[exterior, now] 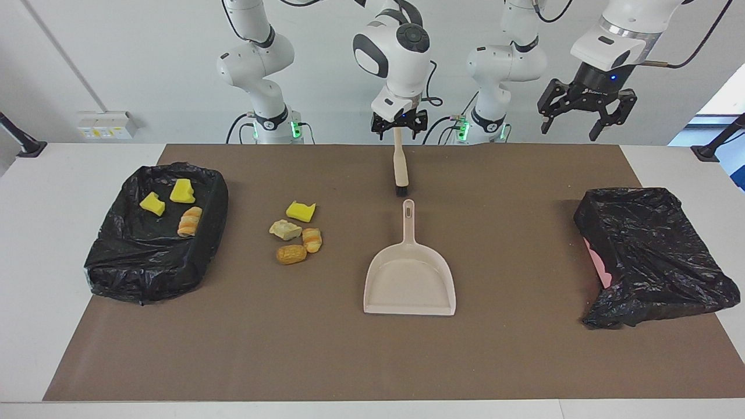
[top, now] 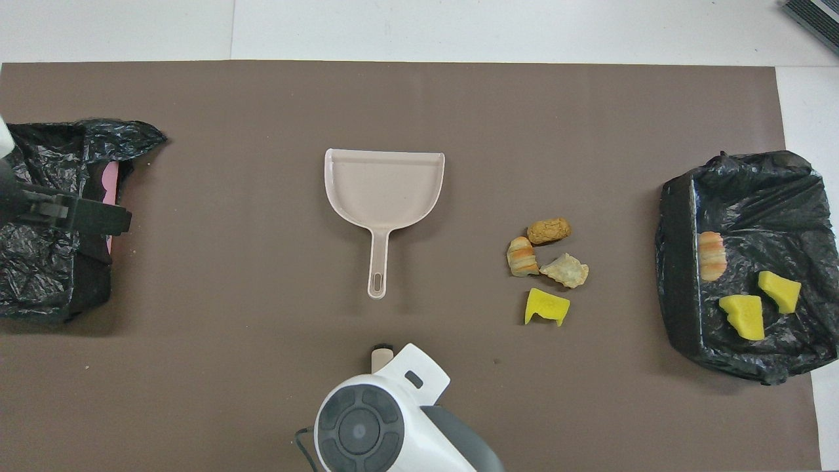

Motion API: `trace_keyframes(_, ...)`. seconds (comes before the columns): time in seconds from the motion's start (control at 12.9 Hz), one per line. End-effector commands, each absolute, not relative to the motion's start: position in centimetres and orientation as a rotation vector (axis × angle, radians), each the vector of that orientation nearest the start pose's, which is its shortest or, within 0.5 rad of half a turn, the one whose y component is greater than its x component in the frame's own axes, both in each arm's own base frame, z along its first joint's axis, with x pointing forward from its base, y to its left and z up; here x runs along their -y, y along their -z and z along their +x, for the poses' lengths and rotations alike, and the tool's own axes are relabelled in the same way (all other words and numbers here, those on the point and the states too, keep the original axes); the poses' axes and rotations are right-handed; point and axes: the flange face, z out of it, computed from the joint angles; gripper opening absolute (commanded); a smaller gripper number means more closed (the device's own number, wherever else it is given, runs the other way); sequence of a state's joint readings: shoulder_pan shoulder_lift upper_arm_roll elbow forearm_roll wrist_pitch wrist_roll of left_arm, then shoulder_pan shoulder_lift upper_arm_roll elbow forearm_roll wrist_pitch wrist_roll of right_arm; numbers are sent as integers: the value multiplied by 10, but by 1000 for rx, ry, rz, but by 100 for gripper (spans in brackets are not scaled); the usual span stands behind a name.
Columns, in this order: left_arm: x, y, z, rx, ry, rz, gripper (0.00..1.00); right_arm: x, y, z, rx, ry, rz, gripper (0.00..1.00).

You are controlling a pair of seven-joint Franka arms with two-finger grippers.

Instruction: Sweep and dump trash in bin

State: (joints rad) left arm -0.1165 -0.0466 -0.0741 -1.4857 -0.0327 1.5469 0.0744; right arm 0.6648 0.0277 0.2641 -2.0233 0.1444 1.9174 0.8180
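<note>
Brown mat (exterior: 524, 349) on a white table (exterior: 35, 291), white wall (exterior: 145, 58) up top, beige dustpan (exterior: 410, 282) flat mid-mat, one black-bagged bin (exterior: 116, 262) at the right arm's end, a second bagged bin (exterior: 652, 256) at the left arm's. Right gripper (exterior: 398, 128) up over the handle end of the brush (exterior: 400, 169), fingers apart, clamping nothing; left gripper (exterior: 582, 119) waiting over the second bagged bin, fingers spread too; trash (exterior: 295, 233) split, four pieces on the mat between dustpan and bin, three inside the bin. Most of the brush on show in the facing view only, just its tip peeking past the right wrist from overhead.
</note>
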Motion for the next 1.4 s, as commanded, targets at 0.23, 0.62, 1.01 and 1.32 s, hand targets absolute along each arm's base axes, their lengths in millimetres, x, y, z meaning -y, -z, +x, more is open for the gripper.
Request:
trace_keyframes(0.23, 178, -605, 564, -463, 187, -3159, 100, -447, -366, 240, 28, -324, -3085, 100)
trace_keyframes(0.62, 254, -536, 564, -462, 150, -3176, 100, -440, -330, 200, 48, -305, -3107, 100)
trace_keyframes(1.01, 327, -447, 571, -393, 147, -3137, 100, -442, -331, 199, 68, -291, -3101, 100)
trace_keyframes(1.32, 340, -417, 564, -429, 94, -3123, 100, -444, -330, 201, 100, -270, -3087, 71)
